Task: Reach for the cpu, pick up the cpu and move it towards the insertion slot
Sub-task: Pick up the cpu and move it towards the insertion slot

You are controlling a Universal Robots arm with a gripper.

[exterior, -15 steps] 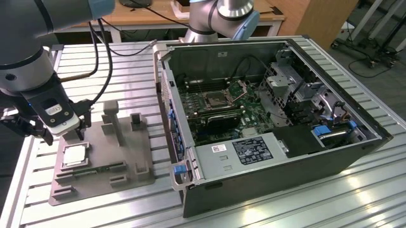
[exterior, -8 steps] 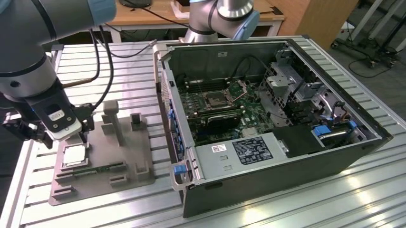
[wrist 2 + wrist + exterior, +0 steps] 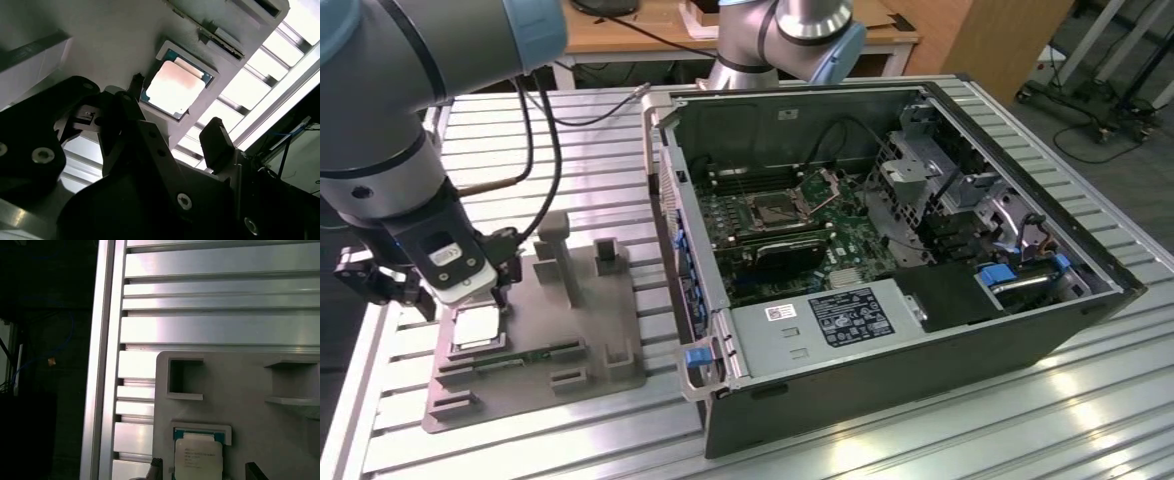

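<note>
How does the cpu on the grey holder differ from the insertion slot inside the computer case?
The cpu lies in a grey holder outside the computer case; the insertion slot sits on the board inside it. The cpu's top is pale silver with a green rim; the insertion slot's centre is dark, framed in shiny metal. The cpu lies flat; the insertion slot's hinged plate stands raised. Both are square.

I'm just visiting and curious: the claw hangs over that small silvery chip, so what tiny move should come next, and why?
Probably a short descent onto the cpu. The claw hangs open above it, holding nothing, and the cpu lies flat in its recess on the grey holder.
</note>
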